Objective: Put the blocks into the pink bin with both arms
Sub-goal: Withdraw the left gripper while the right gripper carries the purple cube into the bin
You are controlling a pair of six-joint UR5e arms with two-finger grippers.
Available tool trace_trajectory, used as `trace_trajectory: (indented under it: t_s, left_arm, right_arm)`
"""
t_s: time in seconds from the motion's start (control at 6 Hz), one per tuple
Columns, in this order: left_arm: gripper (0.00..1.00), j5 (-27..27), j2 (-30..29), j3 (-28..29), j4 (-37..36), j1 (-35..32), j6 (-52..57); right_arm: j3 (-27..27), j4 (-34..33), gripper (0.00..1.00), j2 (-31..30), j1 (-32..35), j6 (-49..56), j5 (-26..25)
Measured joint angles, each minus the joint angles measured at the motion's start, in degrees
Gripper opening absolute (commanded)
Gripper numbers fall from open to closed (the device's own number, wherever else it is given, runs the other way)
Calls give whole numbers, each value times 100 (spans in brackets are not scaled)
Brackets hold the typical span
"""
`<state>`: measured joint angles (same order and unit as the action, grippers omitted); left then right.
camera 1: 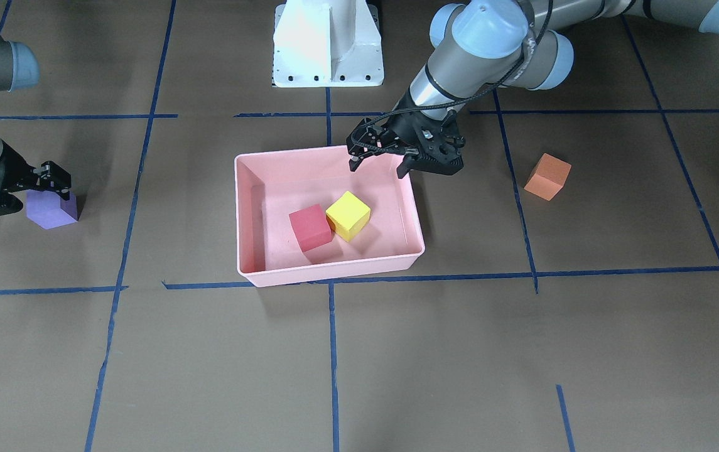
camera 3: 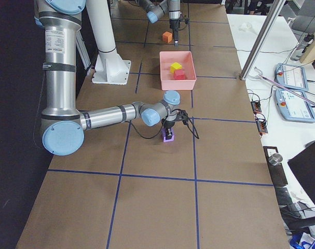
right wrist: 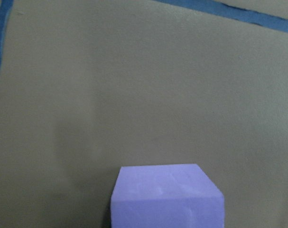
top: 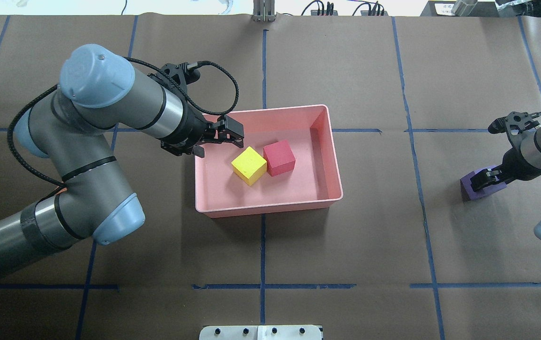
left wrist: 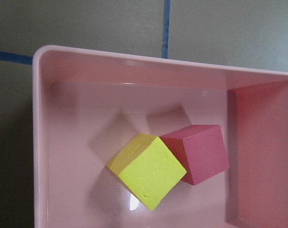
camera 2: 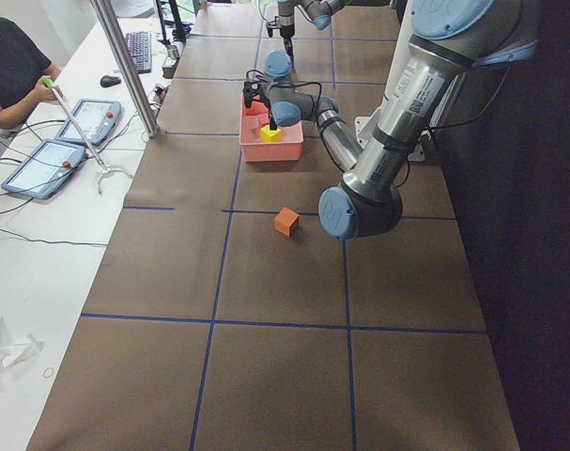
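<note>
The pink bin (camera 1: 328, 274) sits at the middle of the tabletop (camera 1: 459, 351), holding the red block (camera 1: 309, 227) and the yellow block (camera 1: 348, 215), which touch each other. The left hand (camera 1: 379, 166) hovers over the bin's side nearest the orange block, its jaws spread and empty. The orange block (camera 1: 547, 176) lies on the tabletop between the bin and the robot's left edge. Toward the right edge, the right hand (top: 485, 179) is lowered onto the purple block (camera 1: 51, 210), which rests on the tabletop. Whether that hand grips it cannot be told.
</note>
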<state>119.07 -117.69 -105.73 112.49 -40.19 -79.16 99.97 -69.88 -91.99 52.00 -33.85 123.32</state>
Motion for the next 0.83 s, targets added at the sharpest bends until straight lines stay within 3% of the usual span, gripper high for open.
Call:
trace_trajectory:
  t_s: [0.5, 0.83]
  left_arm:
    - [98, -7, 1514, -708, -6, -177, 875]
    - [98, 4, 2220, -779, 0, -389, 1668]
  right_arm:
    - [832, -192, 0, 341, 65, -390, 30]
    - [1074, -1412, 0, 1746, -65, -1353, 38]
